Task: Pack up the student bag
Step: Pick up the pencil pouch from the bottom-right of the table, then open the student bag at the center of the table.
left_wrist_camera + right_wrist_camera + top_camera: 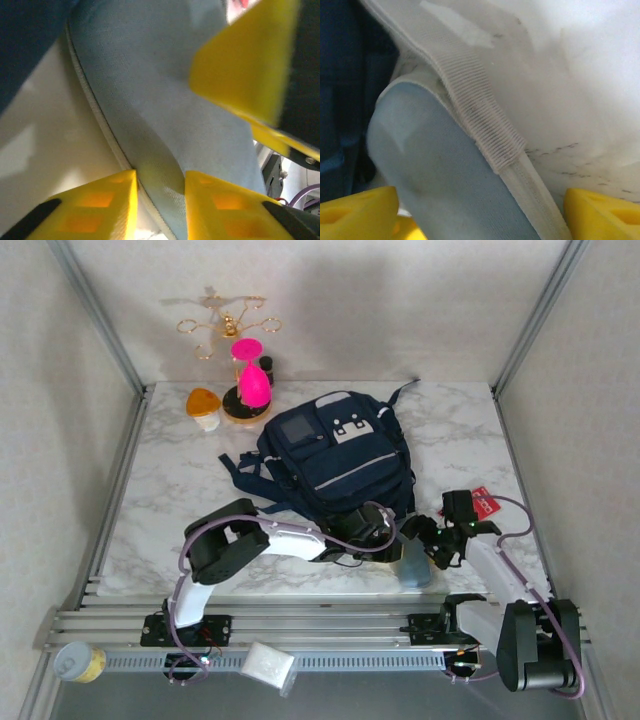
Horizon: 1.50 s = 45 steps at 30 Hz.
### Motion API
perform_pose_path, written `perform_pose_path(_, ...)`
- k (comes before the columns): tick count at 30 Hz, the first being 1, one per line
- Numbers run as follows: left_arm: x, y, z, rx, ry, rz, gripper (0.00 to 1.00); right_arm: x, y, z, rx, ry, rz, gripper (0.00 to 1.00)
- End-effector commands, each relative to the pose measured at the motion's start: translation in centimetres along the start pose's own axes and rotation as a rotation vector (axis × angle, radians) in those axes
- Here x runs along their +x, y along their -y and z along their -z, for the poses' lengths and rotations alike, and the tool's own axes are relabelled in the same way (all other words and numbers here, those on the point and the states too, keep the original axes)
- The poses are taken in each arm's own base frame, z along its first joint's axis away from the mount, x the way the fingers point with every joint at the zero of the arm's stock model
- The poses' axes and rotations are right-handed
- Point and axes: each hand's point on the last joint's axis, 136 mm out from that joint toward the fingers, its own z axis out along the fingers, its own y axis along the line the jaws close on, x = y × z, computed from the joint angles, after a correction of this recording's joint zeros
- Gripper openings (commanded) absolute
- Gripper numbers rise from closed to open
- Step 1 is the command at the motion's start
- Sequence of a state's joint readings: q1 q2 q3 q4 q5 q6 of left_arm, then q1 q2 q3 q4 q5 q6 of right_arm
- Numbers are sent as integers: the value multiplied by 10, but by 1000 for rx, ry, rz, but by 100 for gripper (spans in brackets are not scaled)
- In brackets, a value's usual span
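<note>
Top external view: the student bag (335, 455) lies flat near the middle of the marble counter (165, 490). Its front pocket faces up, a pale stripe runs across the front, and dark straps trail off its left side. Both arms reach in to the bag's near edge. The left hand (378, 530) sits right against that edge. The right hand (432, 540) is just beside it, at the bag's near right corner. A pale blue pouch (415, 565) lies just off that same corner, under the two hands.

Left wrist view — the left hand (160, 175) is narrow. Its yellow fingers (105, 202) are closed on the pouch's white-piped edge, with the cloth touching both of them. The bag's navy fabric shows at the upper left, beside the pouch.

Right wrist view — the right hand (480, 192) stands wide and grips nothing. One yellow finger is on either side of the pouch (445, 190) and its white ribbed strap (480, 110). The bag's navy cloth lies just left of them.

Beyond the bag's far left corner stand a pink hourglass-shaped object (250, 380), an orange mushroom-shaped object (203, 403) and a gold wire stand (225, 325). A red packet (483, 505) lies just off the bag's right side.
</note>
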<state>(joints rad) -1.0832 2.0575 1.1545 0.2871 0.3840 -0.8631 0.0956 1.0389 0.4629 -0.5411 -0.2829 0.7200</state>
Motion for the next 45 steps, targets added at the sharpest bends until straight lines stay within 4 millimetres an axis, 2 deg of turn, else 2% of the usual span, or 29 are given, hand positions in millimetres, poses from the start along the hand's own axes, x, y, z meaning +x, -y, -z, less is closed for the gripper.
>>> perform_pose_path(1, -12, -12, -7, 24, 12, 82, 21, 9, -20, 1, -116, -55, 27, 75)
perform_pose_path(5, -15, -26, -4, -10, 17, 96, 18, 12, -27, 1, -154, -77, 73, 62)
perform_pose_path(9, -19, -24, 3, -29, 31, 77, 17, 6, -28, 11, -140, -35, 90, 45)
perform_pose_path(11, -22, -13, 5, -12, 30, 53, 18, 3, -27, 14, -134, -12, 88, 37)
perform_pose_path(14, -26, -1, 11, -8, 40, 20, 20, -2, -28, 18, -135, 14, 85, 18)
perform_pose_path(19, -24, 30, 24, 67, 23, -11, 22, -12, -32, 29, -145, 53, 86, 8)
perform_pose_path(22, -23, 62, 46, 144, 16, -56, 27, -21, -35, 45, -154, 107, 71, 7)
perform_pose_path(25, -30, 93, 87, 190, 61, -203, 34, -33, -42, 68, -170, 181, 68, 7)
perform_pose_path(28, -61, 86, 130, -9, 184, -387, 44, -43, -51, 91, -167, 248, 91, 7)
perform_pose_path(30, -84, 61, 152, -201, 236, -517, 49, -48, -56, 100, -168, 271, 105, 7)
perform_pose_path(34, -110, 13, 166, -395, 181, -663, 53, -59, -66, 110, -177, 293, 120, 6)
perform_pose_path(37, -109, -8, 157, -461, 99, -803, 57, -69, -75, 116, -203, 313, 128, 6)
perform_pose_path(40, -109, -21, 143, -483, 49, -883, 58, -75, -83, 115, -236, 301, 131, 6)
perform_pose_path(45, -141, -37, 130, -571, 83, -869, 55, -85, -88, 114, -260, 312, 132, 6)
